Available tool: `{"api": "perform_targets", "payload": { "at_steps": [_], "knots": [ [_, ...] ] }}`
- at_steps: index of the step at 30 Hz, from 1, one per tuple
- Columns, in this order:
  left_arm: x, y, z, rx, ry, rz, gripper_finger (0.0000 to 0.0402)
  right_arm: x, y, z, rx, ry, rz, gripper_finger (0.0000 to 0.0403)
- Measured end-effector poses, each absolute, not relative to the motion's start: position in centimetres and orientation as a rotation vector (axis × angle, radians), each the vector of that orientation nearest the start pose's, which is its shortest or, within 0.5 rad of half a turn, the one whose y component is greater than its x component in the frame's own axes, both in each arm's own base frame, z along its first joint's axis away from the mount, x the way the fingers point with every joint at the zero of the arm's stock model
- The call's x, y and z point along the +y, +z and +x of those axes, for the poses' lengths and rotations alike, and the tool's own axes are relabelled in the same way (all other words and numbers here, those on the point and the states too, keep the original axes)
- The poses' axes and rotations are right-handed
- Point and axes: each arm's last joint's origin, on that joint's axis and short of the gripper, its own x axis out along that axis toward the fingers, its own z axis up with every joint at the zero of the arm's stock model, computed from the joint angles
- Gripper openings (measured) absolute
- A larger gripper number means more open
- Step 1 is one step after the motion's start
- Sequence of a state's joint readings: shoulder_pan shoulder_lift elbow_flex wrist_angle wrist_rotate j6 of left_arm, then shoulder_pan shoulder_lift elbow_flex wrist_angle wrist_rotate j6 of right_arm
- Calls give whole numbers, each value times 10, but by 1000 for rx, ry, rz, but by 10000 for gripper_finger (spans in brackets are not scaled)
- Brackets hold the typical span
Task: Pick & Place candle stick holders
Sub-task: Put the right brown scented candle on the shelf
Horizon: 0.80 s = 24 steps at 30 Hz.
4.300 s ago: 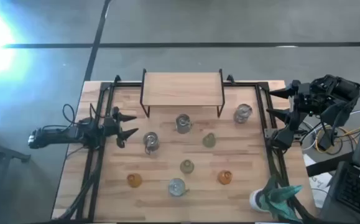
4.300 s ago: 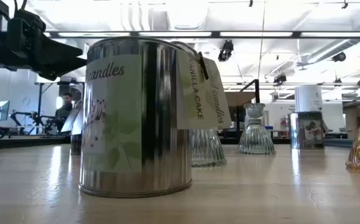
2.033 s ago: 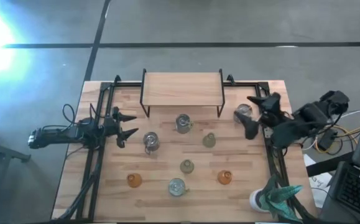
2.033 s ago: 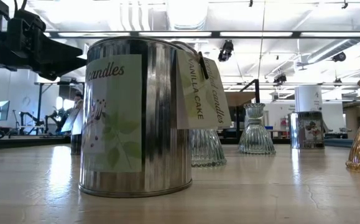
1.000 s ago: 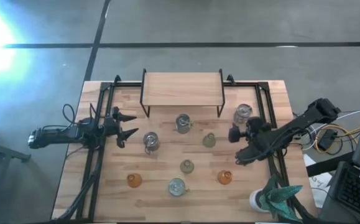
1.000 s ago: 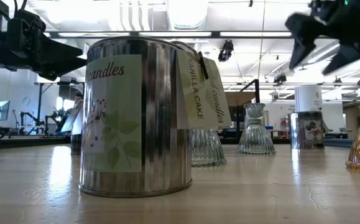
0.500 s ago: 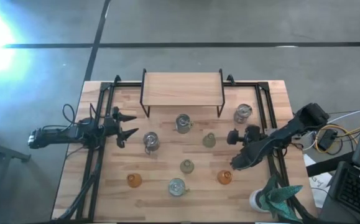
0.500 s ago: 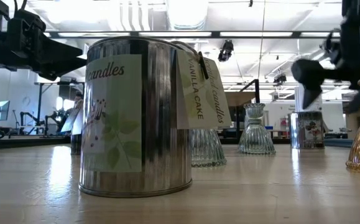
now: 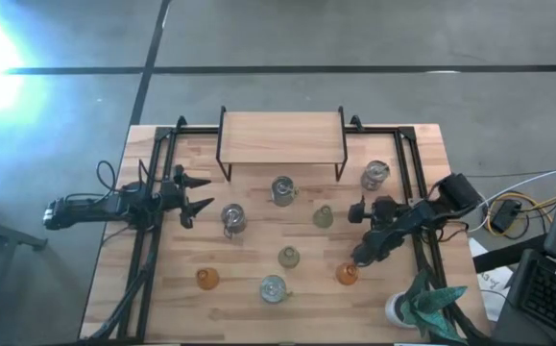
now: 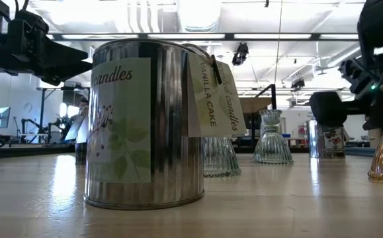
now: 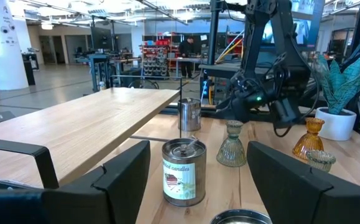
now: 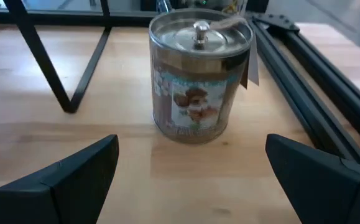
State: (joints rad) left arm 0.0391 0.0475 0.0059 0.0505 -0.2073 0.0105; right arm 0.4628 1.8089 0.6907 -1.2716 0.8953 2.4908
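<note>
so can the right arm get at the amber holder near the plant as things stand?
Probably yes. The right end effector hangs open low over the table, facing a candle tin rather than the amber holder, with bare table around it. The plant pot stands clear to one side.

Strong white glare burns out the grey floor (image 9: 28,58) to the left of the pale wooden butcher-block table (image 9: 258,259) in the high view, washing that side bluish. The table itself is evenly lit, with only faint, soft shadows. In the low view, long ceiling strip lights (image 10: 244,36) glow above the table, and the ribbed silvery metal candle tin (image 10: 145,122) carries bright vertical reflections. The dark right arm (image 10: 370,73) beside it looks smeared. In the right wrist view, the near dark fingers (image 12: 74,180) are soft, out of focus.
</note>
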Motion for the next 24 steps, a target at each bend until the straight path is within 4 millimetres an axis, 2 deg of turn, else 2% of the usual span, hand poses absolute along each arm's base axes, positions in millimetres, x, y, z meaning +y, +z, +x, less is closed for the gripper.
{"api": "perform_targets", "payload": {
  "at_steps": [10,17,24],
  "knots": [
    [10,167,99,-8,246,10,273,50,98,176,366,-1669,290,400],
    [10,167,99,-8,246,10,273,39,99,175,310,-1588,177,400],
    [10,167,99,-8,246,10,273,34,95,171,343,-1709,277,400]
  ]
}}
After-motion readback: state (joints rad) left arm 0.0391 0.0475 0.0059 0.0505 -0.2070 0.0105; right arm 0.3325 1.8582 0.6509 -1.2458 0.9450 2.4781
